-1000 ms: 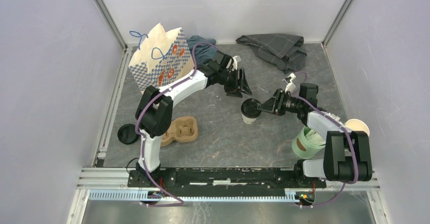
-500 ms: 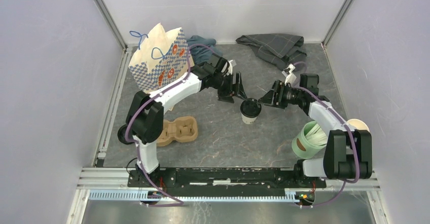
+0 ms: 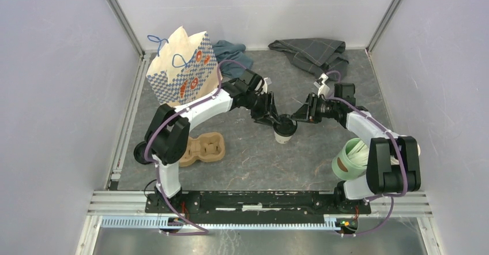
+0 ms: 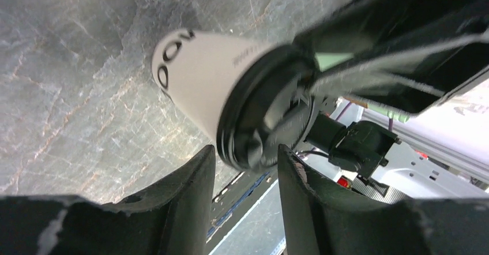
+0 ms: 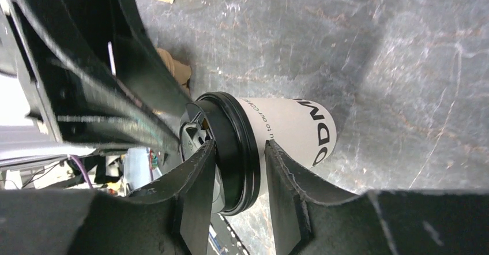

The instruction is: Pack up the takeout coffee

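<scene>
The takeout coffee (image 3: 284, 130), a small white paper cup with a black lid, stands upright on the grey floor mid-table. It also shows in the left wrist view (image 4: 202, 73) and the right wrist view (image 5: 285, 131). My right gripper (image 3: 297, 118) reaches in from the right. Its fingers (image 5: 199, 177) pinch the lid's rim, one on the lid's top and one on the cup wall just under it. My left gripper (image 3: 273, 119) comes in from the left. It is open, with the lid's edge (image 4: 262, 119) between its fingertips (image 4: 199, 180).
A patterned paper bag (image 3: 181, 67) stands at the back left. A brown cup carrier (image 3: 203, 149) lies by the left arm, a loose black lid (image 3: 144, 152) left of it. A mint-green cup (image 3: 349, 161) sits near the right arm's base. Dark cloths (image 3: 314, 53) lie at the back.
The left gripper has moved toward the front and is at the cup's lid. The right gripper drew back from the cup half a second ago and has come back to it. The cup has stayed in place.
</scene>
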Controlling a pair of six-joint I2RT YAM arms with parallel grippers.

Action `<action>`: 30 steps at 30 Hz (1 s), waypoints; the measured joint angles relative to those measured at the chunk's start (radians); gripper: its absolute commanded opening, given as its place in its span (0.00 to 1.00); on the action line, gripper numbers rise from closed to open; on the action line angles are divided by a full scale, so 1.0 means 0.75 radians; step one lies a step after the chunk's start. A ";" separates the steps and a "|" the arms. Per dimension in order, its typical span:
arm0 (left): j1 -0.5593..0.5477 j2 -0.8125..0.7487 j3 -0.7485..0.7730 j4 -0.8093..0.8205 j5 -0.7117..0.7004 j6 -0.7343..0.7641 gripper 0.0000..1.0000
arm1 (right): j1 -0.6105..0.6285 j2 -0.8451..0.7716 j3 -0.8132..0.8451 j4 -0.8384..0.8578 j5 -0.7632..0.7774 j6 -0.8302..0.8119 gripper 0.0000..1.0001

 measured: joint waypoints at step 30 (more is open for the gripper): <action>0.036 -0.150 -0.139 0.038 -0.101 -0.072 0.38 | 0.018 -0.123 -0.154 0.027 -0.014 0.046 0.52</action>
